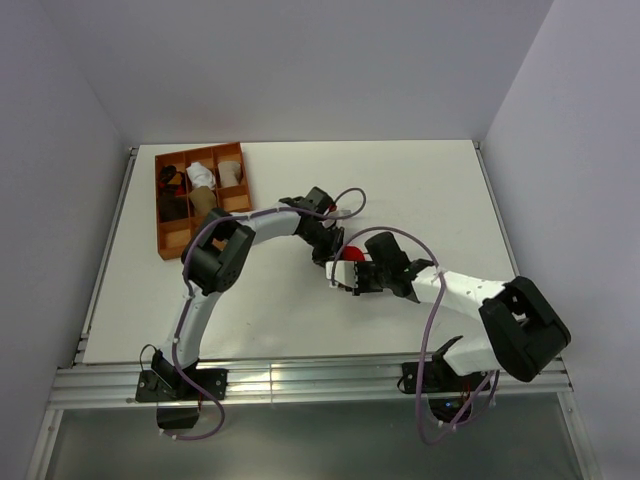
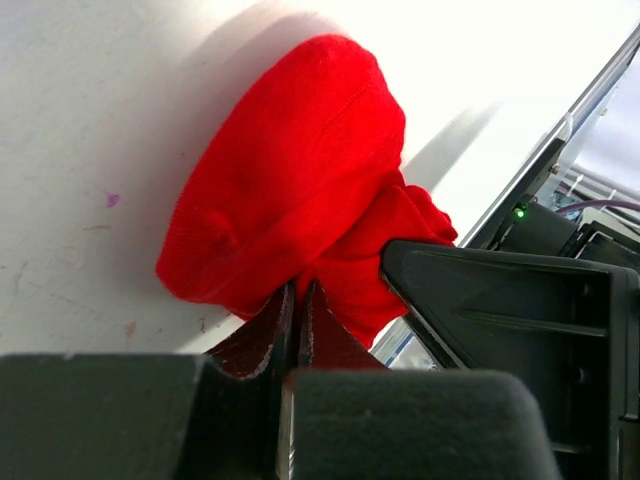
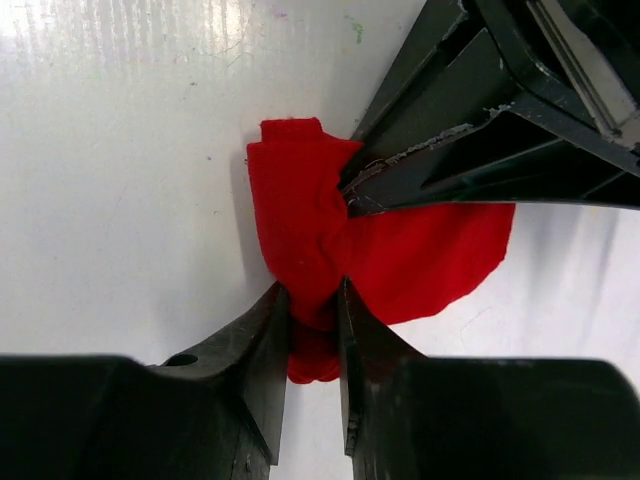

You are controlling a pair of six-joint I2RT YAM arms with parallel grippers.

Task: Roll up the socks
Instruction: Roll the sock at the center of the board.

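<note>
A red sock (image 1: 350,256) lies bunched on the white table near the middle, between my two grippers. In the left wrist view the red sock (image 2: 290,190) is a rounded bundle, and my left gripper (image 2: 298,300) is shut, empty, at its lower edge. In the right wrist view the red sock (image 3: 320,240) is pinched by my right gripper (image 3: 314,305), which is shut on a fold of it. The left gripper's fingers (image 3: 440,160) reach the sock from the upper right in that view. In the top view the left gripper (image 1: 330,250) and right gripper (image 1: 352,276) meet at the sock.
An orange compartment tray (image 1: 166,232) with several rolled socks stands at the back left of the table. The table's metal front rail (image 1: 300,380) runs along the near edge.
</note>
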